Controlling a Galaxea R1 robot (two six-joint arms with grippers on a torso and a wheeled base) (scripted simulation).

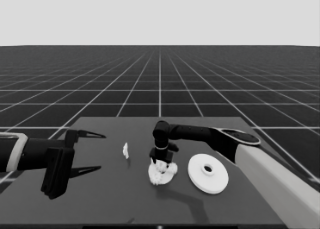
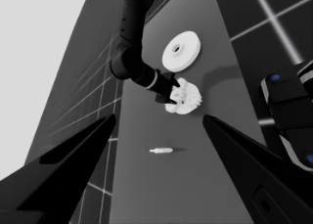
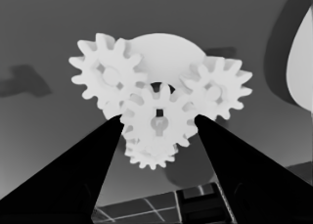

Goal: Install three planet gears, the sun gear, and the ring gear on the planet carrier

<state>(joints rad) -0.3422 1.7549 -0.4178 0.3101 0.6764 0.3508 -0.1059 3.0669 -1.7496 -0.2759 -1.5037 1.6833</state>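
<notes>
Jaws of the right gripper [image 3: 159, 123], pointing straight down, clamp the middle gear [image 3: 157, 117] over the smaller round part [image 3: 164, 50].

The right arm [image 1: 235, 141] reaches in from the right edge, pale grey near the corner and black farther out, bending at the wrist so that the right gripper [image 1: 160, 162] points straight down at the table's middle. Its two fingers [image 3: 73, 175] stand wide apart (a gear's width between the tips). The left arm [image 1: 22, 154] waits at the left edge, the left gripper [image 1: 95, 151] level, fingers [image 2: 73, 155] spread wide.
</notes>
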